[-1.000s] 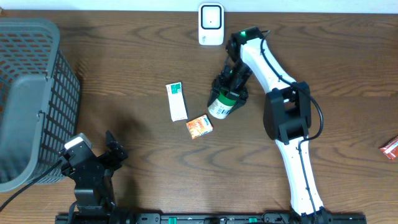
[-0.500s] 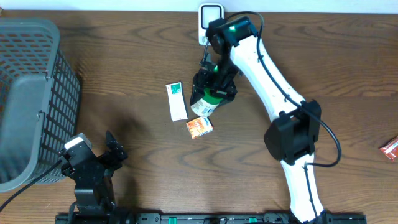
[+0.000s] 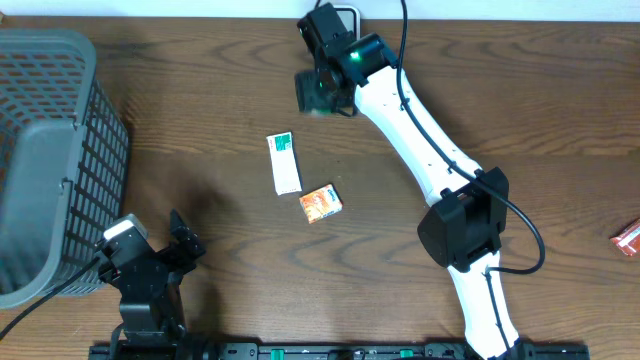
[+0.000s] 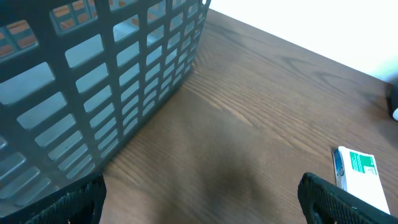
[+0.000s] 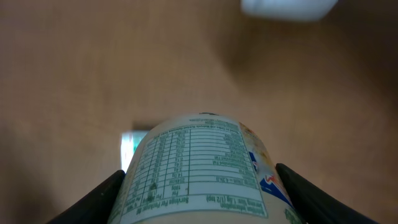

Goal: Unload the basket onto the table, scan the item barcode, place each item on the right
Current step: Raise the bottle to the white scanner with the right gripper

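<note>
The item is a white bottle (image 5: 198,167) with a nutrition-facts label, and my right gripper (image 5: 202,202) is shut on its sides. In the overhead view that gripper (image 3: 318,90) hangs blurred above the table's far middle, just below and left of the white scanner (image 3: 352,17), which the arm partly covers. The scanner (image 5: 289,6) shows as a blurred white shape at the top of the right wrist view. No barcode shows on the label side I see. My left gripper (image 3: 155,240) rests open at the near left, holding nothing.
A grey mesh basket (image 3: 50,150) stands at the left. A white-and-green box (image 3: 284,162) and an orange packet (image 3: 321,202) lie mid-table. A red packet (image 3: 628,238) lies at the right edge. The left wrist view shows the basket wall (image 4: 93,74) and the box (image 4: 360,174).
My right arm has lifted the bottle off the table beside the orange packet and swung it up and left toward the scanner. The left arm has not moved.
</note>
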